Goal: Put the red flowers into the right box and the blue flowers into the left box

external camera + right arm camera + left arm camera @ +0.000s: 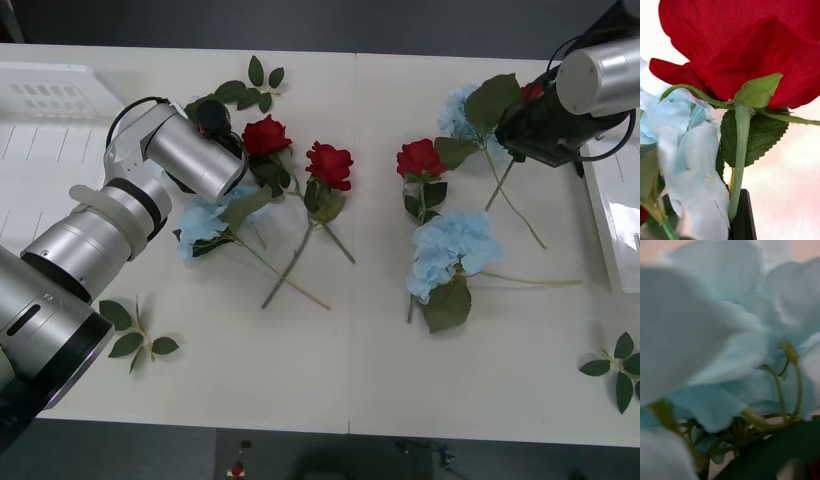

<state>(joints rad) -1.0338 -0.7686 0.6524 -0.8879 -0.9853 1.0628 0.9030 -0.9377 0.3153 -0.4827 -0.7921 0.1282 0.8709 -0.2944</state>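
My right gripper (522, 122) hangs at the table's far right, shut on the stem of a red flower (741, 48) whose bloom peeks out above it (531, 91). One black finger (744, 219) shows beside the green stem. A blue flower (462, 108) lies just left of that gripper. My left gripper (218, 165) is low over another blue flower (200, 224), whose pale petals (715, 333) crowd the left wrist view. Three red flowers (265, 135) (330, 164) (420, 158) and a third blue flower (452, 246) lie mid-table. The left box (45, 105) sits far left, the right box (612, 215) at the right edge.
Loose green leaf sprigs lie at the front left (135, 335), the front right (615, 365) and the back (255, 85). Long thin stems trail across the middle of the white table (350, 350). Its front strip is bare.
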